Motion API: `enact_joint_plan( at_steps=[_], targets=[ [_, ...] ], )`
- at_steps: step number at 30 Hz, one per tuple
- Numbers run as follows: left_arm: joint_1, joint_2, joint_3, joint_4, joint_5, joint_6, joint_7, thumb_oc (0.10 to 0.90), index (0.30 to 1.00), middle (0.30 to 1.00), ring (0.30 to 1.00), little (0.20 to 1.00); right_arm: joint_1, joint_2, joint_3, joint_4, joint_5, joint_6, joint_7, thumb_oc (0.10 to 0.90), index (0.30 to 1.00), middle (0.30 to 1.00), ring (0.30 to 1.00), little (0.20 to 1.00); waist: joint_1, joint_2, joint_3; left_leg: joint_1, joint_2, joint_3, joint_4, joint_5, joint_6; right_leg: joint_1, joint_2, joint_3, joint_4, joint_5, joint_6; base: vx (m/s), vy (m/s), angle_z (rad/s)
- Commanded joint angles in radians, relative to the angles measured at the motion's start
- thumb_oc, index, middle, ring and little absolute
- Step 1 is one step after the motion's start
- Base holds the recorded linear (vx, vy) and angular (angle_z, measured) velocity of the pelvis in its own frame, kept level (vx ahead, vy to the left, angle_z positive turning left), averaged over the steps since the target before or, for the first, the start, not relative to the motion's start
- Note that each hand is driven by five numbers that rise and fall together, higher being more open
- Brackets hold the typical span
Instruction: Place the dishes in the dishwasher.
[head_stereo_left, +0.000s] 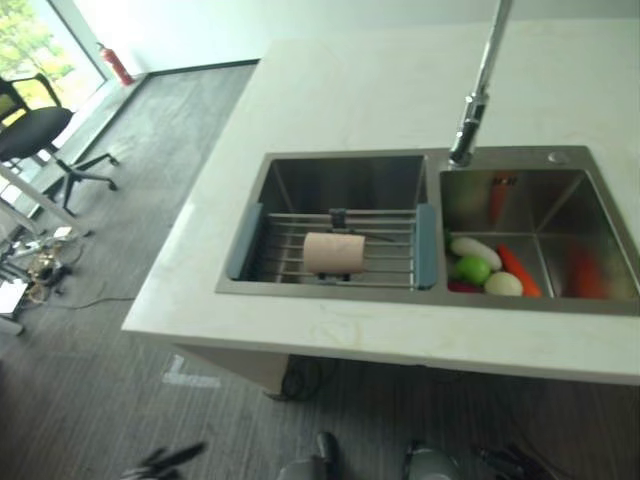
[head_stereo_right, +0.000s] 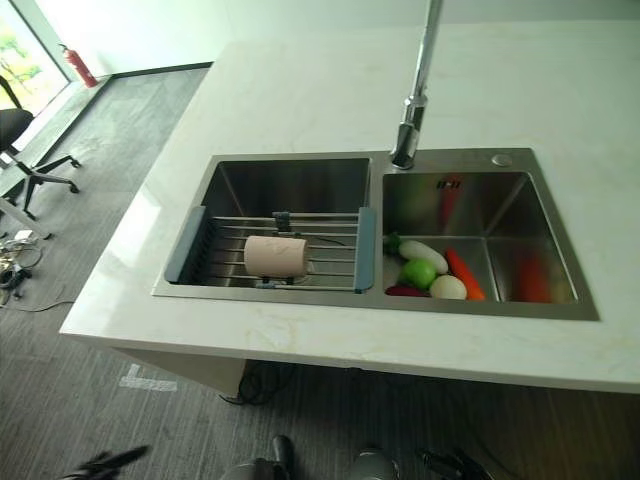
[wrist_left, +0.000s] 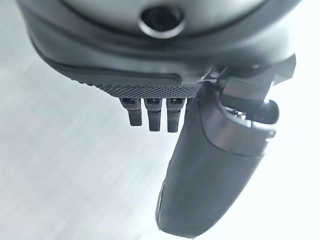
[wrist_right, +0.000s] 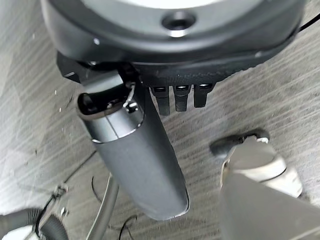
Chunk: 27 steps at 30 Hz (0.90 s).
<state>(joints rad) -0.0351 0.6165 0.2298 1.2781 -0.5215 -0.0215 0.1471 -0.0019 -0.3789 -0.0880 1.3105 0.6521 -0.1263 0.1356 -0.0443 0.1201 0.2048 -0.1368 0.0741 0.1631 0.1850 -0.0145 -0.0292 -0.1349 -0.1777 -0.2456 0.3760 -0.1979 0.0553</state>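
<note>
Left hand (wrist_left: 150, 75) fingers (wrist_left: 152, 117) hang straight, holding nothing; right hand (wrist_right: 165, 60) fingers (wrist_right: 181, 97) likewise, above the floor (wrist_right: 280, 95).

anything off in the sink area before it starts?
Yes. The beige cup lies on its side on the wire rack in the left basin, and vegetables sit piled in the right basin. No dishwasher is in view.

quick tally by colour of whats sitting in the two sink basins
Beige: 1, the cup on the rack in the left basin.
White: 2, the long vegetable and the egg.
Green: 1, the lime.
Orange: 1, the carrot.
Dark red: 1, a piece partly hidden under the lime.
Total: 6
</note>
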Motion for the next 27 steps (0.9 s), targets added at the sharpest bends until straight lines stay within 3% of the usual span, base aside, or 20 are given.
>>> enact_joint_plan(
  at_steps=[1,2,4,5,6,7,9,10,11,13,14,17,19,27],
  targets=[
    [0.029,0.080,0.018,-0.023,0.149,-0.091,0.126,0.800,0.900,0.900,0.900,0.900,-0.014,-0.047,-0.011,0.012,0.059,-0.033,0.000,0.800,0.900,0.900,0.900,0.900,-0.001,-0.006,-0.024,-0.055,0.022,-0.037,0.115,-0.143,-0.032,0.039,0.005,0.009,-0.076,-0.025,0.068,0.00,0.000,0.00],
    [0.036,0.173,0.063,-0.035,0.225,-0.099,0.167,0.800,0.900,0.900,0.900,0.900,-0.015,-0.051,-0.011,0.021,0.078,-0.025,-0.002,0.800,0.900,0.900,0.900,0.900,0.007,-0.002,-0.028,-0.053,0.019,-0.036,0.115,-0.149,-0.030,0.036,0.002,0.007,-0.076,-0.024,0.072,0.00,0.000,0.00],
    [0.039,0.249,0.111,-0.057,0.247,-0.136,0.184,0.800,0.900,0.900,0.900,0.900,-0.014,-0.049,-0.014,0.029,0.090,-0.021,-0.001,0.800,0.900,0.900,0.900,0.900,0.015,0.000,-0.031,-0.050,0.015,-0.041,0.115,-0.155,-0.029,0.034,0.000,0.004,-0.076,-0.022,0.075,0.01,-0.067,-0.04],
    [0.037,0.346,0.185,-0.114,0.298,-0.254,0.248,0.800,0.900,0.900,0.900,0.900,-0.011,-0.040,-0.012,0.031,0.108,-0.017,-0.005,0.800,0.900,0.900,0.900,0.900,0.024,0.002,-0.038,-0.045,0.011,-0.050,0.115,-0.162,-0.026,0.034,0.002,0.006,-0.076,-0.022,0.077,0.01,-0.081,-0.01],
    [0.041,0.380,0.201,-0.135,0.342,-0.282,0.310,0.800,0.900,0.900,0.900,0.900,-0.011,-0.036,-0.009,0.027,0.118,-0.014,-0.011,0.800,0.900,0.900,0.900,0.900,0.025,0.003,-0.042,-0.050,0.011,-0.050,0.115,-0.157,-0.025,0.028,0.002,0.006,-0.076,-0.016,0.077,0.04,-0.094,0.05],
    [0.035,0.472,0.237,-0.221,0.330,-0.384,0.351,0.800,0.900,0.900,0.900,0.900,-0.002,-0.027,-0.010,0.017,0.136,-0.006,-0.026,0.800,0.900,0.900,0.900,0.900,0.027,0.001,-0.048,-0.041,0.010,-0.050,0.115,-0.165,-0.026,0.034,0.001,0.006,-0.076,-0.017,0.082,0.04,-0.076,0.02],
    [-0.015,0.596,0.273,-0.440,0.275,-0.398,0.336,0.800,0.900,0.900,0.900,0.900,0.010,-0.011,-0.003,-0.007,0.168,0.002,-0.049,0.800,0.900,0.900,0.900,0.900,0.033,-0.001,-0.064,-0.039,0.010,-0.050,0.115,-0.172,-0.027,0.036,0.002,0.007,-0.076,-0.016,0.087,0.05,-0.092,0.08],
    [-0.038,0.613,0.275,-0.495,0.241,-0.422,0.294,0.800,0.900,0.900,0.900,0.900,0.011,-0.006,0.000,-0.012,0.172,0.003,-0.053,0.800,0.900,0.900,0.900,0.900,0.032,-0.002,-0.068,-0.037,0.010,-0.050,0.115,-0.174,-0.028,0.037,0.002,0.007,-0.076,-0.017,0.088,0.03,-0.067,0.09],
    [-0.066,0.623,0.271,-0.560,0.214,-0.423,0.251,0.800,0.900,0.900,0.900,0.900,0.011,0.000,0.006,-0.019,0.176,0.003,-0.057,0.800,0.900,0.900,0.900,0.900,0.030,-0.004,-0.073,-0.035,0.011,-0.049,0.115,-0.177,-0.029,0.037,0.001,0.007,-0.076,-0.019,0.089,0.02,-0.057,-0.01],
    [-0.171,0.601,0.194,-0.840,0.097,-0.402,0.074,0.800,0.900,0.900,0.900,0.900,0.019,0.028,0.008,-0.040,0.166,0.007,-0.057,0.800,0.900,0.900,0.900,0.900,0.013,-0.016,-0.087,-0.022,0.015,-0.035,0.115,-0.190,-0.029,0.040,0.002,0.015,-0.076,-0.023,0.094,0.04,-0.067,-0.09],
    [-0.179,0.595,0.187,-0.853,0.080,-0.405,0.050,0.800,0.900,0.900,0.900,0.900,0.019,0.030,0.006,-0.041,0.167,0.007,-0.057,0.800,0.900,0.900,0.900,0.900,0.012,-0.016,-0.088,-0.025,0.016,-0.034,0.115,-0.185,-0.028,0.036,0.003,0.016,-0.076,-0.017,0.093,0.04,-0.045,-0.17],
    [-0.289,0.492,0.045,-1.094,0.084,-0.286,-0.093,0.800,0.900,0.900,0.900,0.900,0.036,0.045,-0.013,-0.036,0.134,0.028,-0.057,0.800,0.900,0.900,0.900,0.900,-0.016,-0.026,-0.097,-0.011,0.027,-0.005,0.115,-0.191,-0.029,0.031,0.002,0.029,-0.076,-0.009,0.103,0.04,-0.027,-0.35],
    [-0.354,0.451,-0.055,-1.131,0.083,-0.247,-0.166,0.800,0.900,0.900,0.900,0.900,0.048,0.042,-0.030,-0.016,0.113,0.041,-0.057,0.800,0.900,0.900,0.900,0.900,-0.039,-0.027,-0.095,0.002,0.036,0.013,0.115,-0.192,-0.029,0.029,0.004,0.042,-0.076,-0.002,0.107,0.04,-0.010,-0.50],
    [-0.478,0.385,-0.274,-1.181,0.184,-0.090,-0.333,0.800,0.900,0.900,0.900,0.900,0.072,0.040,-0.057,-0.001,0.109,0.029,-0.032,0.800,0.900,0.900,0.900,0.900,-0.082,-0.027,-0.089,0.020,0.046,0.043,0.115,-0.194,-0.028,0.019,0.002,0.067,-0.076,0.018,0.119,0.03,-0.006,-0.16]
  ],
)
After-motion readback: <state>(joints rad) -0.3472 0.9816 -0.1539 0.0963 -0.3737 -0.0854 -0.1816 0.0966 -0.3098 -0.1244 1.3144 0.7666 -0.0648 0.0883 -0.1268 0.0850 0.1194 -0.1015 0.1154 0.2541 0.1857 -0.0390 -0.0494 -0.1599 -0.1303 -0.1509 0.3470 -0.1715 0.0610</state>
